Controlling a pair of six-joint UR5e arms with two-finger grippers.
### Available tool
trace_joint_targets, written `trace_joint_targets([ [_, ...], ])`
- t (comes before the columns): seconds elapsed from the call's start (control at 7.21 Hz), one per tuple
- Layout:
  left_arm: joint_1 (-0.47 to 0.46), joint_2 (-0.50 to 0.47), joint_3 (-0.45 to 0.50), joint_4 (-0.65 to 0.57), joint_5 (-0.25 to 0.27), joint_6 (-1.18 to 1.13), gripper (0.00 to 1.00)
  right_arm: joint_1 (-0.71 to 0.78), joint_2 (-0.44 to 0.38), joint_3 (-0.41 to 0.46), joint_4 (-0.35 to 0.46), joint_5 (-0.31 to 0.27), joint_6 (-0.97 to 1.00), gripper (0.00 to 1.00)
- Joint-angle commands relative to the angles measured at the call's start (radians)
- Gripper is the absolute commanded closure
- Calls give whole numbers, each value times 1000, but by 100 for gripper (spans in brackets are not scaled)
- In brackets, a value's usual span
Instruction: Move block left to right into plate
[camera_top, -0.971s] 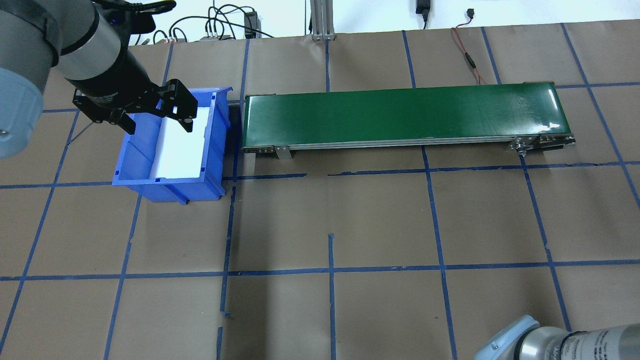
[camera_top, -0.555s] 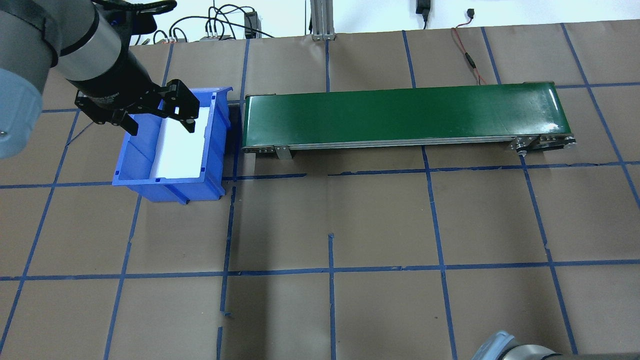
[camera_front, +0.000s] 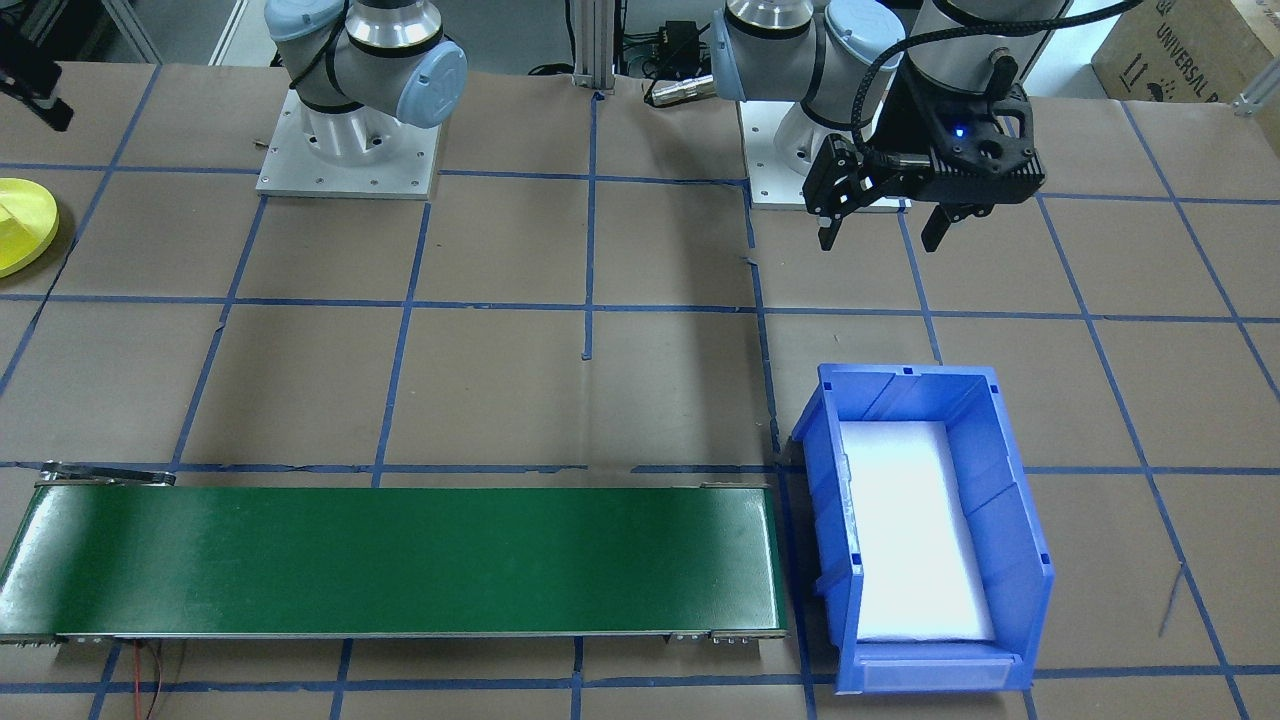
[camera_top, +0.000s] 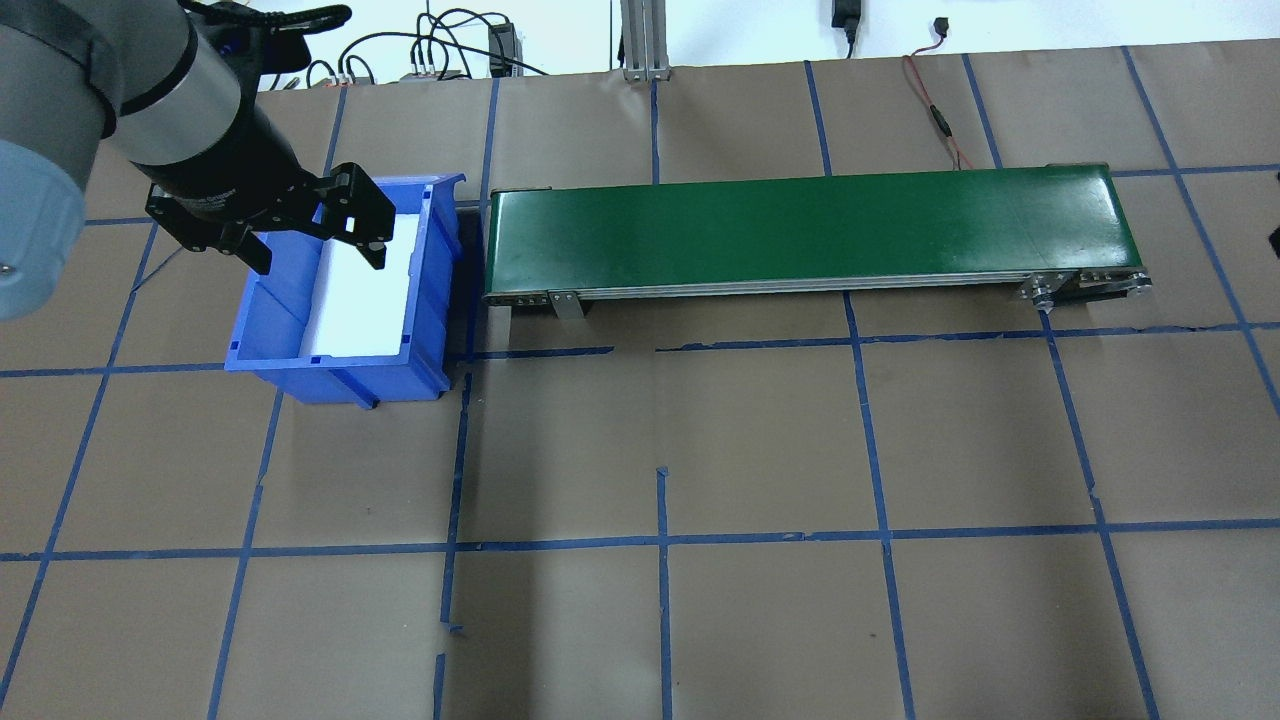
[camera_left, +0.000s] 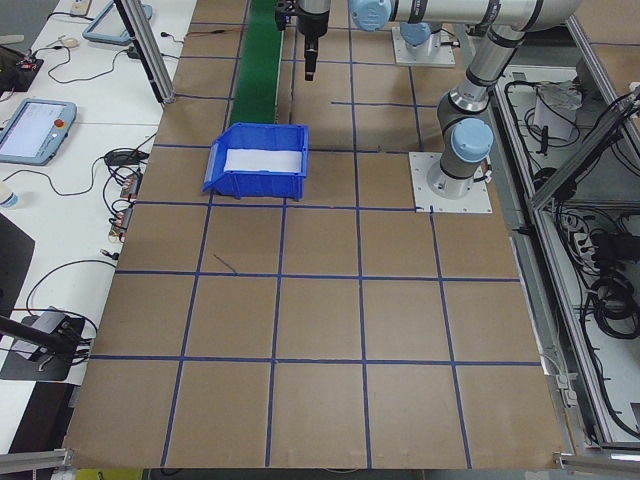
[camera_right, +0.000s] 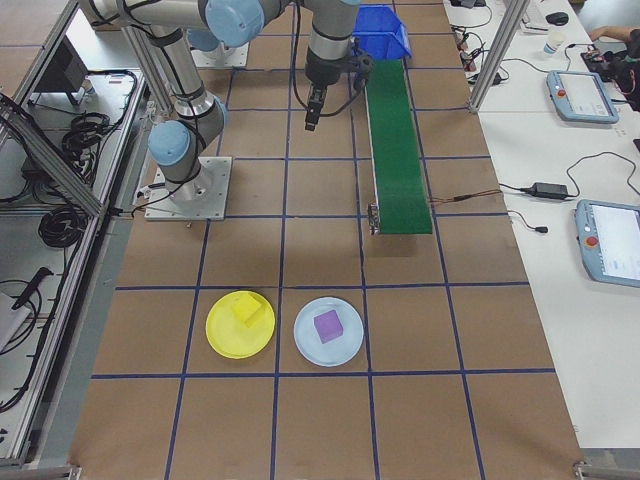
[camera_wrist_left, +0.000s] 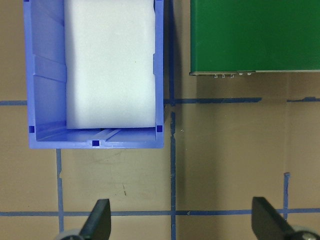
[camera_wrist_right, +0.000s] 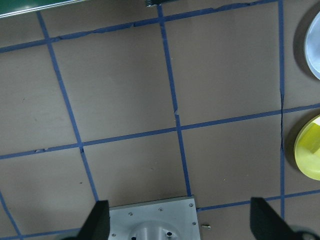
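On the yellow plate (camera_right: 240, 324), well apart from the conveyor belt (camera_right: 398, 150), a yellow block (camera_right: 246, 310) is already lying, so the task is being judged as nearly finished. Nothing is being held: the left gripper (camera_front: 880, 225) and the right gripper (camera_right: 315, 108) are both being kept apart. The blue bin (camera_top: 345, 290) is holding no block.

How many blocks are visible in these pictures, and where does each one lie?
2. A yellow block lies in the yellow plate, and a purple block lies in the pale blue plate beside it. The blue bin shows only white padding; none appears on the green conveyor.
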Motion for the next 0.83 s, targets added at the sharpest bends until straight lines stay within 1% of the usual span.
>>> trace_joint_targets([
  [0.0, 1, 0, -3, 0, -2, 0, 0, 200, -21, -8, 23, 105, 204, 0],
  [0.14, 1, 2, -5, 0, -2, 0, 0, 316, -9, -7, 10, 127, 310, 0],
  [0.28, -1, 2, -5, 0, -2, -2, 0, 404, -4, 1, -32, 121, 389, 0],
  [0.42, -1, 2, -5, 0, -2, -7, 0, 438, -6, 15, -127, 115, 397, 0],
  [0.55, -1, 2, -5, 0, -2, -7, 0, 428, -6, 21, -147, 112, 385, 0],
  [0.69, -1, 2, -5, 0, -2, -7, 0, 432, -3, 24, -271, 113, 393, 0],
])
